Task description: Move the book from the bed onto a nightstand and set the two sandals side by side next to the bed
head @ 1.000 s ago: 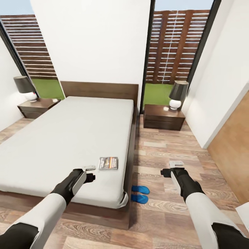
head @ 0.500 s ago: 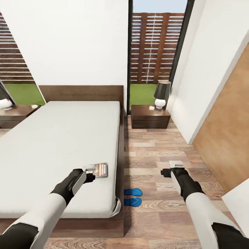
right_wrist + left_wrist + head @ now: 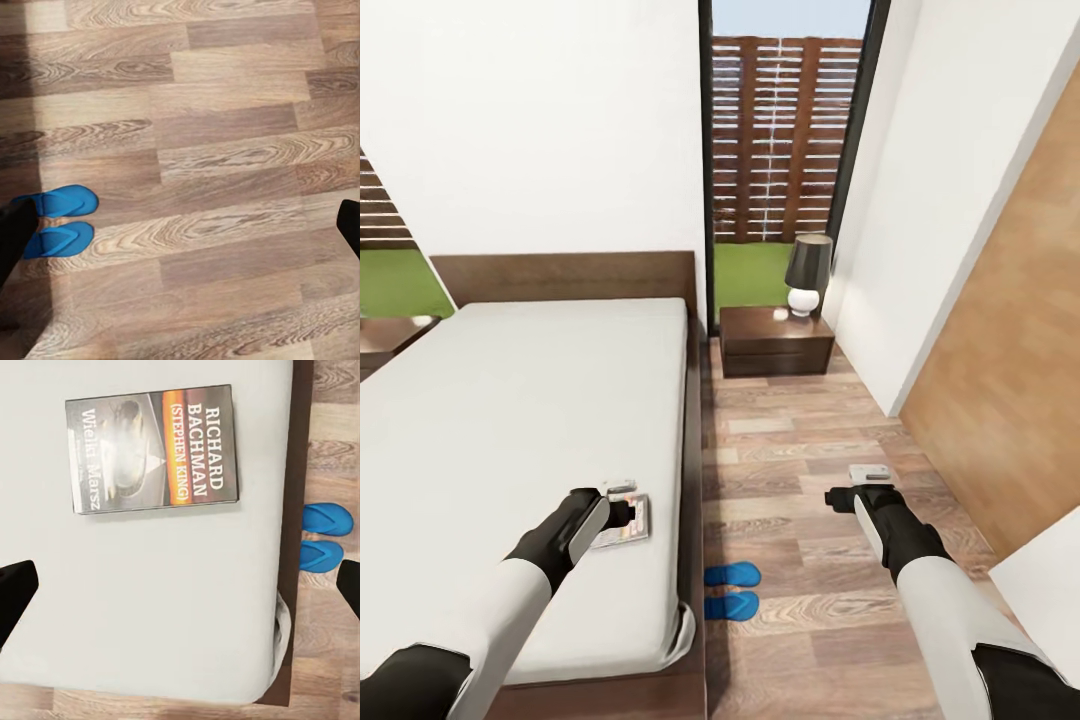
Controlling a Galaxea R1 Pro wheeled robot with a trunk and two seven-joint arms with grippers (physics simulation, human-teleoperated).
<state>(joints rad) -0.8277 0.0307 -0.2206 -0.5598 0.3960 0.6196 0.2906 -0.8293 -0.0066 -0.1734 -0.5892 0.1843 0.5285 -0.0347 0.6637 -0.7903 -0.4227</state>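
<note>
Blue sandals [image 3: 731, 589] lie paired on open floor [image 3: 810, 470] beside bed [image 3: 510, 400] edge.

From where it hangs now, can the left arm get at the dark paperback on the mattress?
Probably yes. The left end effector hangs open just above the dark orange-banded paperback, which lies flat on the light-grey mattress with nothing lying between them.
</note>
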